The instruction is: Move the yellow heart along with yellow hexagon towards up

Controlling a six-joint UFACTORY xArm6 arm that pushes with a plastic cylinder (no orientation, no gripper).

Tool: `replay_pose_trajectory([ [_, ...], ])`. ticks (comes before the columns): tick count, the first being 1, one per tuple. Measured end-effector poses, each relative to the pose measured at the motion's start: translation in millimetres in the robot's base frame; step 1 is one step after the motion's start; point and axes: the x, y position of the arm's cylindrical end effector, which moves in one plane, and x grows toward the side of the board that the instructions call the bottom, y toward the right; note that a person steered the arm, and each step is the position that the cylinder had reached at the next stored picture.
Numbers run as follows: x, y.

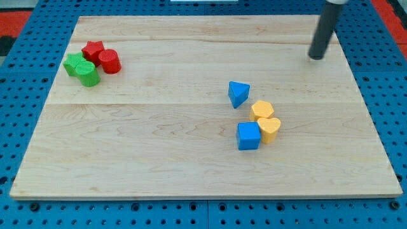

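The pale wooden worktop (191,146) lies on a blue pegboard base (381,127), and the dark rod comes down from the view's top right, leaning slightly, with my tip (315,57) resting near the board's upper right corner. There is no hand on this arm to be wide, narrow or holding anything: it ends in the bare rod alone. The tip touches no block and stands well apart from all of them, up and to the view's right of the nearest group. That group sits right of centre in the lower half of the board. The yellow hexagon (262,110) lies just above the yellow heart (269,129), the two touching or nearly so. A blue cube (248,135) presses against the heart's left side, and a blue triangle (238,93) sits just up and to the left of the hexagon, close beside it, though I cannot tell if they touch. Far off at the view's upper left is a second, tight cluster: a red star (93,50) and a red cylinder (109,61) side by side, with a green star (75,64) and a green cylinder (88,74) just below and to their left, all four packed together.
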Motion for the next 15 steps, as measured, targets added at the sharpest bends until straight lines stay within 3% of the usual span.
replay_pose_trajectory([
  [1,22.5,45.5],
  [3,135.2,21.6],
  [4,186.7,-23.8],
  [5,210.8,-103.1],
  [6,212.6,-144.0],
  [14,22.5,-147.6],
  [15,20.7,-143.5],
])
